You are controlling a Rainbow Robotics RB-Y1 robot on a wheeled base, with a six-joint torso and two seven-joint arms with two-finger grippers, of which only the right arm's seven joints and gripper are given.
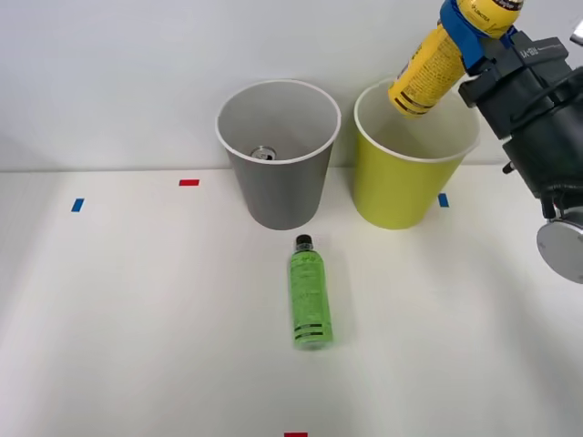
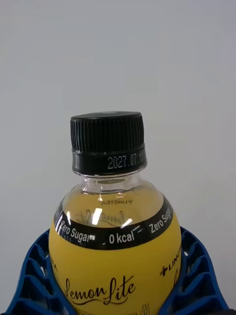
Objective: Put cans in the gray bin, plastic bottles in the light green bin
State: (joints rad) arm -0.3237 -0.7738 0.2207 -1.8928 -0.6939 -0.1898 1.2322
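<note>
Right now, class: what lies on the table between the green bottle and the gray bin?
Nothing. In the front view, only bare white table separates the green bottle, lying flat, from the gray bin just behind its cap.

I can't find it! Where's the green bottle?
In the front view, the green bottle lies on the white table, cap toward the gray bin, just in front of it.

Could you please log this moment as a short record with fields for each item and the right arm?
right gripper: shut on the yellow bottle, held tilted above the light green bin
blue fingers: clasp the bottle's body on both sides
green bottle: lying on the table, cap toward the bins
gray bin: upright, left of the green bin
can: inside the gray bin
still to sort: green bottle
</note>
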